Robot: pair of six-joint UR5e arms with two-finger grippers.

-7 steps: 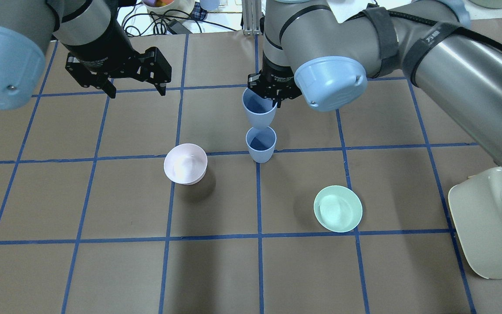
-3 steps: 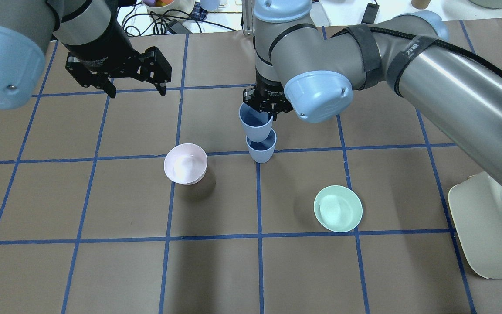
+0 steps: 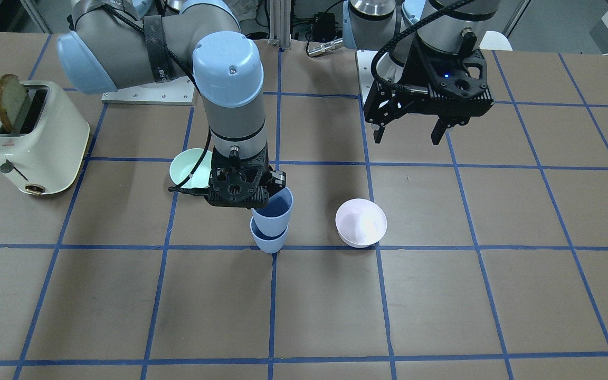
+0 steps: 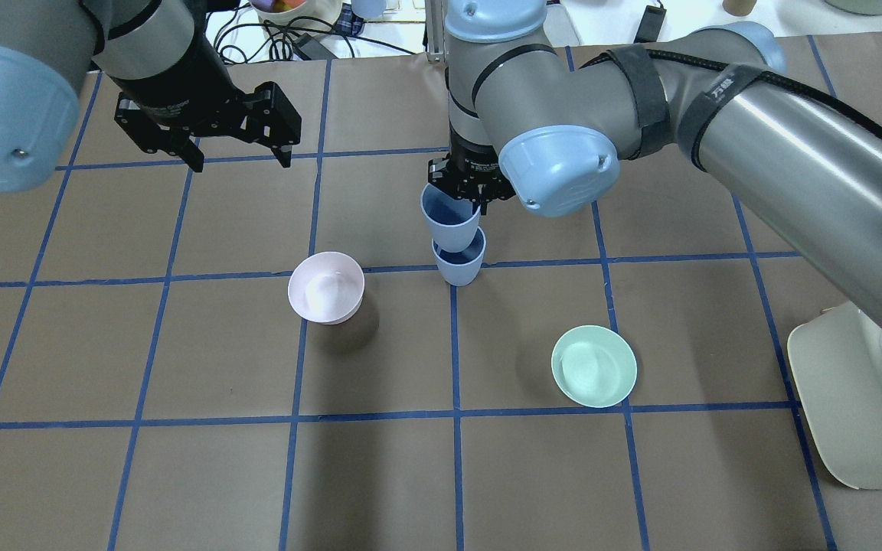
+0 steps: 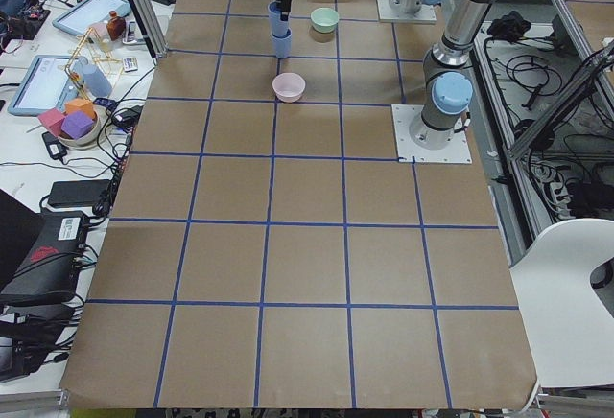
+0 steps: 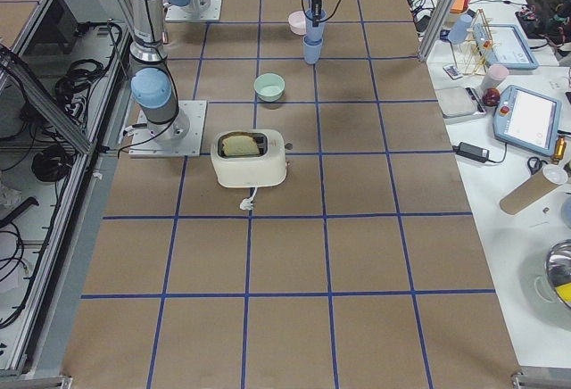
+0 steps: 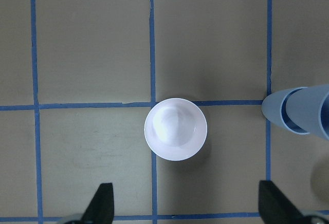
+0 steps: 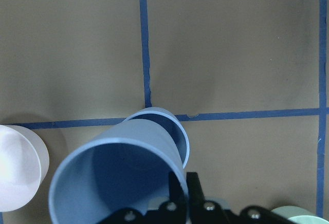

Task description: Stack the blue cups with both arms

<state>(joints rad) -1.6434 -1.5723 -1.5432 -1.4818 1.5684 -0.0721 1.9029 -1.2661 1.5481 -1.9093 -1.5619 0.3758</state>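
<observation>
Brown tabletop point(image 4: 380, 474), taped in blue squares. Right jaws pinch the rim of the upper blue cup point(image 4: 450, 216). A second ago it hung above the lower blue cup point(image 4: 459, 266); now its base sits inside, mid-tabletop, so stacking looks nearly done. Both are pale, tapered tumblers. Left jaws hang wide open, empty.

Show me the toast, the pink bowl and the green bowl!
slice of toast point(image 3: 10, 103), exterior front-facing view, on its brown face.
pale pink bowl point(image 3: 361, 221), exterior front-facing view, on its inside.
mint-green bowl point(image 4: 593, 366), overhead exterior view, on its inside bottom.
</observation>
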